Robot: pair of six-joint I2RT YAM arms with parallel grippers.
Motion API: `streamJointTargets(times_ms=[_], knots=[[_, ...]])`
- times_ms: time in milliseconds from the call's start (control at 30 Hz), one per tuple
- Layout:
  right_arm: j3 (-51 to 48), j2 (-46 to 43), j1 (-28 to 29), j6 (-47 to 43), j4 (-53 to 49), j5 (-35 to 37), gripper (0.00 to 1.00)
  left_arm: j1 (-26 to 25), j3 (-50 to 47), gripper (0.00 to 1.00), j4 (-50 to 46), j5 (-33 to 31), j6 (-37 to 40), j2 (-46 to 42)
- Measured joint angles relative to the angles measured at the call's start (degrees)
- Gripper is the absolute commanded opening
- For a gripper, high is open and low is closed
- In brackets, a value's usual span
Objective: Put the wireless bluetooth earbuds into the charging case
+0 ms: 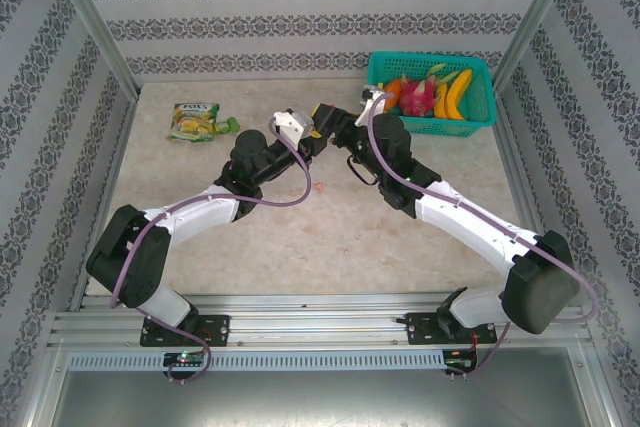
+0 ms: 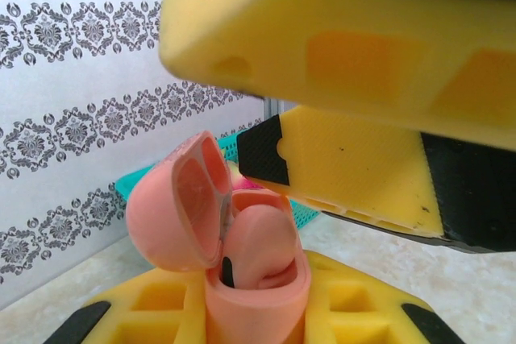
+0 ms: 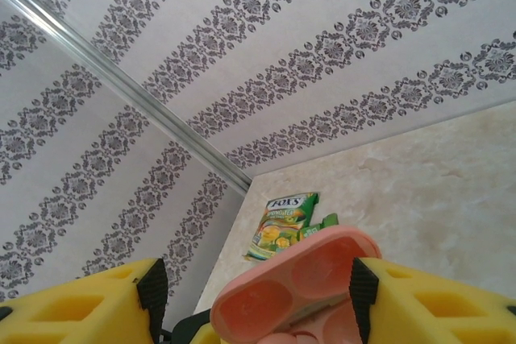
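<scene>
- The 2 arms are the biggest worry. The left arm (image 1: 190,212) and right arm (image 1: 470,217) meet nose to nose above the counter (image 1: 400,247), with the right jaws just above and in front of the left jaws. A push forward by either arm would likely knock the 2 sets of jaws together and jolt what is held.
- The pink charging case (image 2: 258,308) sits upright, clamped between the left jaws and held low on its body. A downward press from the right jaws could tip it or slide it out of that grip, since the smooth rounded shell probably gives little to hold.
- Its lid (image 2: 173,215) stands open to the left of the body. In the right wrist view it lies between the right jaws, which stand wide apart and grip nothing that I can see. If they closed or dropped here, they would likely catch the lid and either strain the hinge or snap it closed.
- A pale pink rounded shape (image 2: 262,247) shows inside the case, between the left jaws. I cannot tell whether it is a seated earbud or the case lining. If it is an earbud sitting crooked, the lid would not close over it.
- A tiny pink piece (image 1: 318,187) lies on the counter, below the jaws and nearer the arm bases. It may be an earbud, but it is too small to be sure. An arm coming down could sweep it aside.
</scene>
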Motion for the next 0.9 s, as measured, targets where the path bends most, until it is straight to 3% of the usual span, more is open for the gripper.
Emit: streamJointTargets(times_ms=[200, 433, 700, 900], knots=[[-0.9, -2.9, -1.9, 1.0, -1.8, -0.2, 0.64, -0.6, -0.3, 0.00, 1.7, 0.5, 0.0, -0.5], [-5.2, -12.8, -5.1, 2.3, -6.6, -0.3, 0.65, -0.6, -5.3, 0.00, 4.7, 3.3, 0.3, -4.0], [-10.7, -24.6, -10.1, 3.3, -17.9, 0.3, 0.65, -0.6, -12.5, 0.00, 4.7, 6.2, 0.9, -11.9], [-12.0, -24.1, -10.6, 3.4, -27.9, 0.1, 0.65, -0.3, -16.5, 0.00, 4.8, 5.2, 0.9, -16.7]])
